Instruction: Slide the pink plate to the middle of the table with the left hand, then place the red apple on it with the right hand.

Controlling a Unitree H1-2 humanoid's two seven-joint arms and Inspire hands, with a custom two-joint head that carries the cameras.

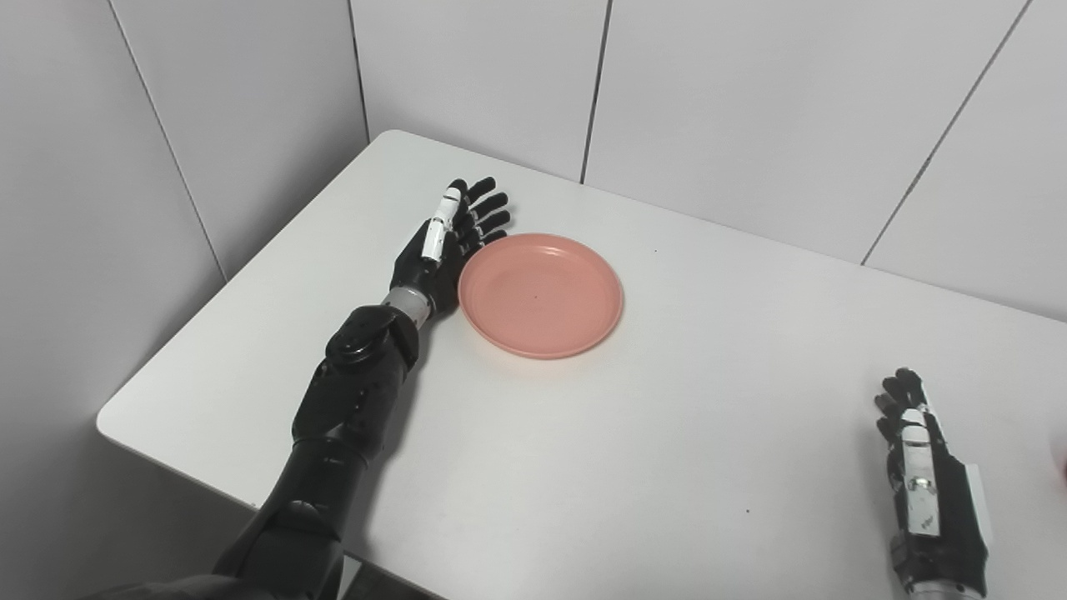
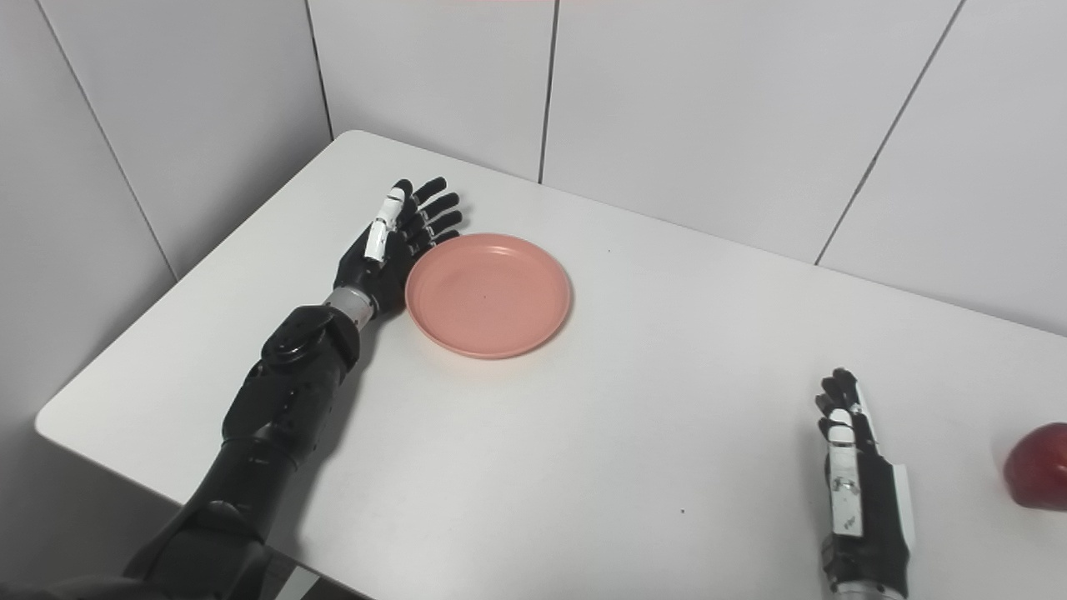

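A round pink plate (image 1: 540,294) lies on the white table (image 1: 633,450), left of its middle. My left hand (image 1: 446,246) stands edge-on against the plate's left rim, fingers straight and spread, holding nothing. The red apple (image 2: 1038,465) sits at the table's right side and shows mostly in the right eye view, cut by the frame edge. My right hand (image 2: 859,492) rests low near the front right, fingers extended, a short way left of the apple and not touching it.
Grey wall panels (image 1: 708,92) rise close behind the table and along its left side. The table's rounded front-left corner (image 1: 112,421) lies near my left arm. Bare tabletop stretches between the plate and my right hand.
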